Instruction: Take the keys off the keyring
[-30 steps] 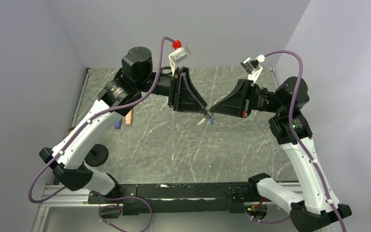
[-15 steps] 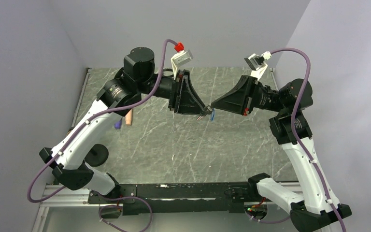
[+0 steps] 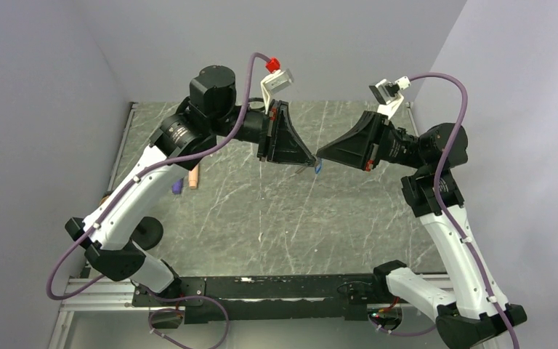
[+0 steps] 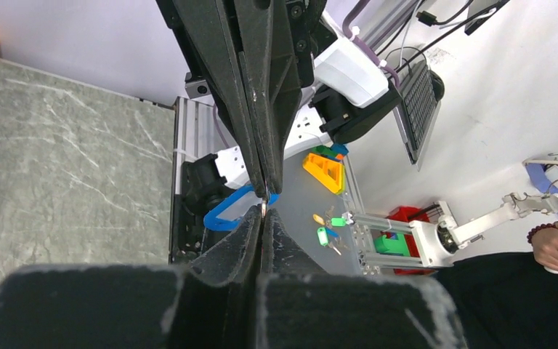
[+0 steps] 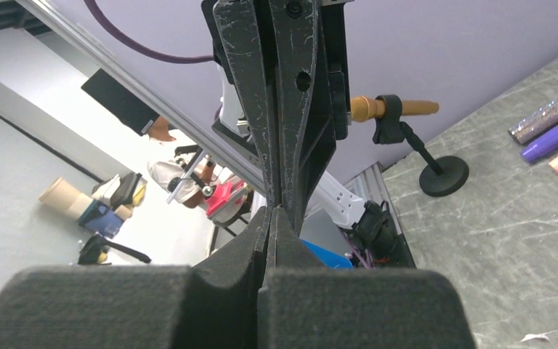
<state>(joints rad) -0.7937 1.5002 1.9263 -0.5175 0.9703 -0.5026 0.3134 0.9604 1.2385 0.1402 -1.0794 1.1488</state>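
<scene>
Keys (image 3: 317, 168) hang in the air over the grey bench (image 3: 276, 218). They are a tiny blue bit just under the spot where the left end effector (image 3: 309, 161) and the right end effector (image 3: 319, 155) meet tip to tip. Both look pinched shut, and both seem to hold them.

From the left wrist, the left end effector (image 4: 261, 220) is squeezed narrow, with a small silver part (image 4: 263, 210) right at its tips. The right end effector comes down from above, closed tight too.

From the right wrist, the right end effector (image 5: 272, 212) is pressed flat together. What it pinches is hidden here.

They are likely very light, hard and slippery. Grab the flat blue head, not the thin ring.
</scene>
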